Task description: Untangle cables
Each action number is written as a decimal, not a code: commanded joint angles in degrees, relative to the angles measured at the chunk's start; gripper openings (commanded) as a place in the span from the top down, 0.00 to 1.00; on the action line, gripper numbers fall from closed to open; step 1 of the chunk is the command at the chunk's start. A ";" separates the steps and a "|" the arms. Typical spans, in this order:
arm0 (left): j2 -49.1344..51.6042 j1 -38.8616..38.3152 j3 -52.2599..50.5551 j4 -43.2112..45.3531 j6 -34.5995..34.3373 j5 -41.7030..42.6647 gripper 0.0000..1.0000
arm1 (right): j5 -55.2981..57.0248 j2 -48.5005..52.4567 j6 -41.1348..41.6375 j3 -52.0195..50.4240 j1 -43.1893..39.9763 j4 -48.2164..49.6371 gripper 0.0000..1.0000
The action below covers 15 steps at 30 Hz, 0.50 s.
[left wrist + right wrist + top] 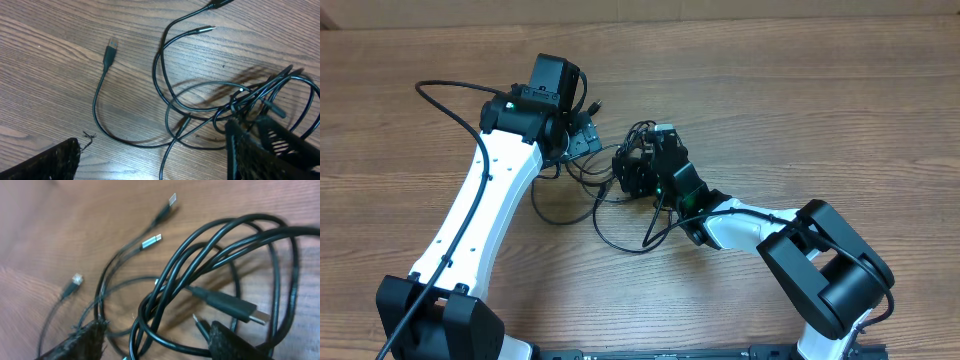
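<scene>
The cables (620, 235) are thin black cords lying in a tangle on the wooden table, between my two grippers. My left gripper (582, 135) is open wide just left of the tangle. In its wrist view, the left gripper (155, 165) has one cord running across the table between its fingers (50, 162), and a loose USB plug (112, 47) lies ahead. My right gripper (630, 165) hovers over the knotted part. In its wrist view, the right gripper (157, 342) stands open, with a coil of cables (200, 255) and a USB plug (240, 307) between its jaws.
Small silver plugs (152, 241) fan out beyond the coil. The wooden table (800, 100) stretches out on all sides. Both white arms reach in from the front edge, the left arm (485, 200) and the right arm (760, 225).
</scene>
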 commanded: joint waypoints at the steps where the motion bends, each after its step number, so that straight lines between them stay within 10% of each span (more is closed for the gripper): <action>1: 0.31 0.09 0.17 0.02 -1.20 -0.96 0.01 | -9.03 -1.64 -0.92 1.01 0.24 -0.70 0.41; 15: 0.31 0.09 0.17 0.00 -1.20 -0.96 0.01 | -9.38 -1.64 3.10 1.01 0.22 -0.87 0.47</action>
